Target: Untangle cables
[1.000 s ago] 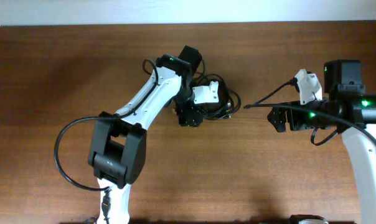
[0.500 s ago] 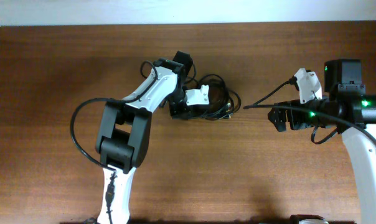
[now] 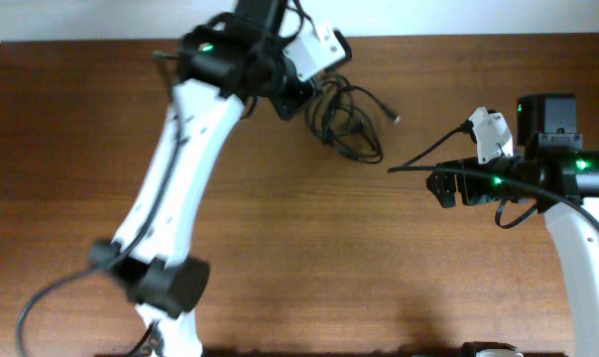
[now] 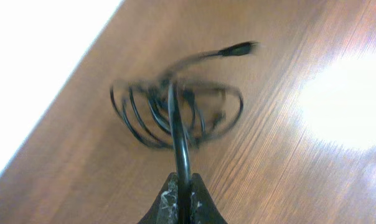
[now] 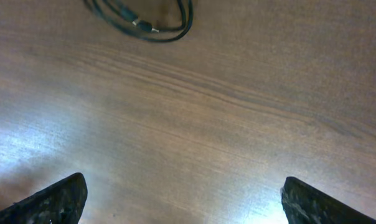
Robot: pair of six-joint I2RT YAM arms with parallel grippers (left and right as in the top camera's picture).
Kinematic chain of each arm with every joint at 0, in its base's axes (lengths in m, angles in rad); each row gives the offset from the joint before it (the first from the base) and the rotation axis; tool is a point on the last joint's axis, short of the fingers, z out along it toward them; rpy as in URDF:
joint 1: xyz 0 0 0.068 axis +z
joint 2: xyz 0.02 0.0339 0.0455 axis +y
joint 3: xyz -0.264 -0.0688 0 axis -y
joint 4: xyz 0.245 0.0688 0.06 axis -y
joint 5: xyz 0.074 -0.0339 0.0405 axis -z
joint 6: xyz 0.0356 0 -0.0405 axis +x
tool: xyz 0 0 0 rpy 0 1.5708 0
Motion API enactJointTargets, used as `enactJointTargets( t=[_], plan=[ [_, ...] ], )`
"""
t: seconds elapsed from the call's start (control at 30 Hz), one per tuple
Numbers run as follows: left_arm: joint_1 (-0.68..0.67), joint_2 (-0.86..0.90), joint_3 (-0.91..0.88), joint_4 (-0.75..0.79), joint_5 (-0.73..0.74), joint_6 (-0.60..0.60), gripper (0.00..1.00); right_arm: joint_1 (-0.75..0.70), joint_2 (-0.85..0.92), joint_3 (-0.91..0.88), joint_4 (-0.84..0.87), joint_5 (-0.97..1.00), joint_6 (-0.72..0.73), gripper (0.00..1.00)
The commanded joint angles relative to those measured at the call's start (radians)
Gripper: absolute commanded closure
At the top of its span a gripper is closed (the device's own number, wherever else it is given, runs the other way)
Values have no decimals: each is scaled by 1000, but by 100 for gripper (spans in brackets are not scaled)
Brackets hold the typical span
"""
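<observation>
One strand (image 4: 178,140) is all I hold in the left pincer (image 4: 180,198): the fingers are pressed together on a single black cord that runs straight away from the tips into the cables (image 3: 344,124), a knot of loops near the far edge of the counter (image 3: 81,198). From overhead, the bundle sits just beyond that pincer, toward my right side and a little nearer me. Its long axis runs diagonally from the grasp point toward the right arm. A free plug (image 3: 395,120) trails off the right side of the bundle and points toward that arm. The wrist view is blurred, so I cannot tell whether the loops hang clear or rest on the wood. The right pincer (image 5: 185,202) is spread wide and holds nothing. It hovers above bare wood, well apart from the tangle, which lies to its left and farther back. Its own camera catches only the edge of a loop with a small connector (image 5: 144,26) at the top of the view. The left arm is clearly the nearer one. I judge that for the right arm to pull against my hold, it must reach left and away, toward the plug end.
</observation>
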Motion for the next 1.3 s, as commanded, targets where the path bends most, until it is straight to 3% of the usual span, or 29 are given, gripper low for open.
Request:
enactJointTargets(
  t=[0.0, 0.1, 0.17, 0.3, 0.4, 0.53, 0.63, 0.7, 0.77, 0.87, 1.0, 1.03, 1.07, 1.1, 1.13, 1.27],
  plan=[
    [4, -237, 43, 13, -83, -188, 100, -5, -2, 12, 26, -74, -3, 1],
    [4, -334, 43, -8, -232, -237, 100, 1, -2, 12, 42, -167, 8, 1],
    [5, -343, 43, -30, -251, -248, 100, 56, -2, 10, 65, -173, 8, 1],
    [5, -341, 43, -35, -251, -248, 100, 325, 29, -39, 301, -176, -57, 1],
    [5, -341, 43, -43, -254, -248, 100, 510, 165, -39, 430, -172, -154, 1],
    [8, -341, 43, -41, -255, -248, 100, 584, 368, -39, 507, -172, -153, 1],
    [9, -341, 43, -40, -258, -248, 100, 585, 423, -39, 535, -176, -152, 1],
    [9, -341, 43, -40, -258, -248, 100, 587, 423, -39, 610, -172, -28, 2],
    [9, -341, 43, -20, -297, -269, 100, 615, 423, -39, 745, -122, 251, 1],
    [9, -341, 43, 138, -528, -386, 100, 723, 423, -39, 853, -3, 320, 1],
    [9, -341, 43, 180, -572, -416, 100, 787, 423, -39, 861, 117, 319, 1],
    [9, -341, 43, 178, -572, -416, 100, 786, 423, -39, 862, 117, 319, 4],
    [9, -342, 43, 177, -572, -416, 100, 786, 423, -39, 861, 117, 319, 64],
    [8, -342, 43, 177, -571, -416, 100, 786, 423, -39, 860, 116, 320, 22],
    [8, -342, 43, 177, -571, -416, 100, 787, 423, -39, 860, 115, 320, 13],
    [8, -342, 43, 175, -568, -416, 100, 789, 423, -39, 903, 104, 346, 2]
  ],
)
